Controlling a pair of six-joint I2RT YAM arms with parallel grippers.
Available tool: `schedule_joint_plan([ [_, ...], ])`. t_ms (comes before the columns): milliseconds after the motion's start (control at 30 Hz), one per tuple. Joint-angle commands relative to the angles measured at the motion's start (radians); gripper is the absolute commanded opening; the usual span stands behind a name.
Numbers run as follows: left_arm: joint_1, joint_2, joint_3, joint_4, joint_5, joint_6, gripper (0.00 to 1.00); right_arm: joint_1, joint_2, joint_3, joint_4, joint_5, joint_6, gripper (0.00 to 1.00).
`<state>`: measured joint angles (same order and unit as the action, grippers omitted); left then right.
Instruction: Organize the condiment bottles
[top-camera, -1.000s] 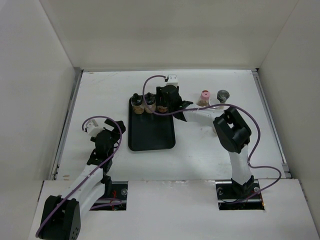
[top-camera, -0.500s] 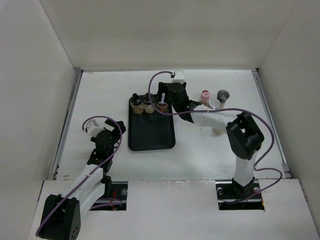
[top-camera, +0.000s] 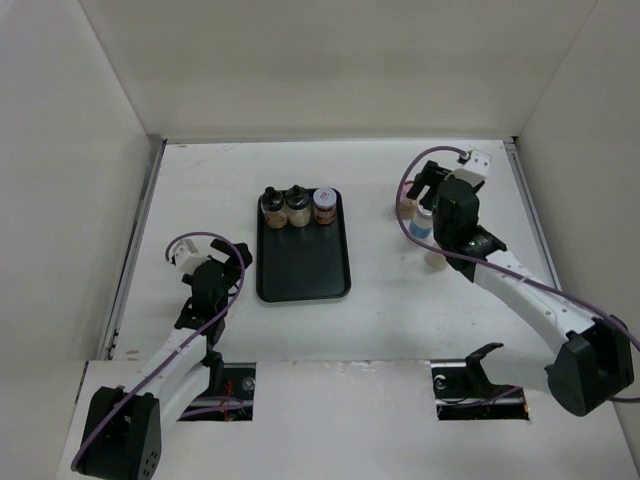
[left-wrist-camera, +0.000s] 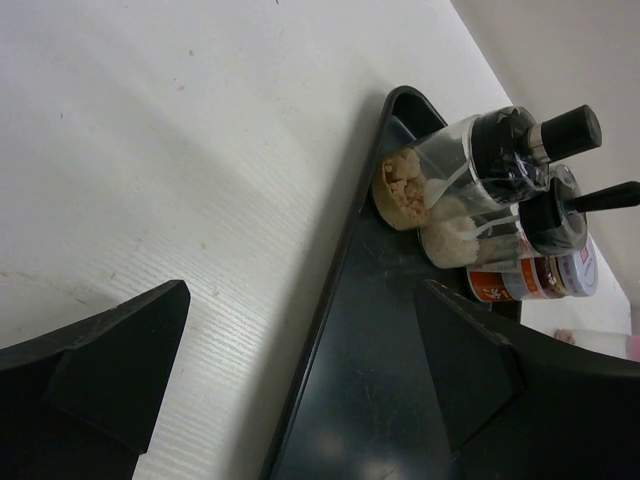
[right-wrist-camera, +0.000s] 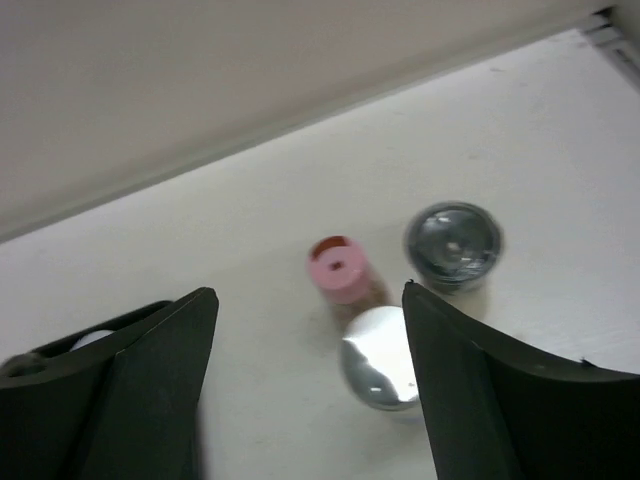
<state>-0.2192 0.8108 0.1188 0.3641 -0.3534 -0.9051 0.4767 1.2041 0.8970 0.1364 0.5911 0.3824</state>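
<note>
Top cam overhead; L wrist cam low, close, shares tray (left-wrist-camera: 370, 400).

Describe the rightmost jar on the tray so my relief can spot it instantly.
Find the black tray left of centre on the white table. Three bottles stand in a row at its far end; the jar is the rightmost. Its neighbours have black knob caps; it alone is squat with an orange label.

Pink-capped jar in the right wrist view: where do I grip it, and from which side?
Take the pink-capped jar by its cap, from above: it stands upright, and the silver-capped bottle crowds its near side, the grey-capped jar beside it.
</note>
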Motion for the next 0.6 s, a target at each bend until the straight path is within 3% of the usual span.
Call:
schedule_joint_plan([
  [0, -0.007, 0.004, 0.002, 0.056, 0.002, 0.0, 1.0, -0.045, -0.008, -0.053, -0.102, 0.042, 0.01, 0.89],
  [167, -0.007, 0.002, -0.001, 0.061, 0.008, 0.0, 1.0, -0.068, 0.035, -0.053, -0.118, -0.013, -0.013, 0.99],
  [367, -0.009, 0.005, 0.001, 0.061, 0.013, 0.003, 1.0, -0.08, 0.138, -0.009, -0.092, -0.07, -0.03, 1.0],
  [467, -0.009, -0.001, -0.002, 0.064, 0.002, 0.005, 1.0, -0.088, 0.184, -0.004, -0.084, -0.073, -0.011, 0.97],
  [567, -0.007, 0.002, -0.002, 0.058, 0.017, 0.002, 1.0, -0.095, 0.23, 0.011, -0.083, -0.06, -0.004, 0.86],
])
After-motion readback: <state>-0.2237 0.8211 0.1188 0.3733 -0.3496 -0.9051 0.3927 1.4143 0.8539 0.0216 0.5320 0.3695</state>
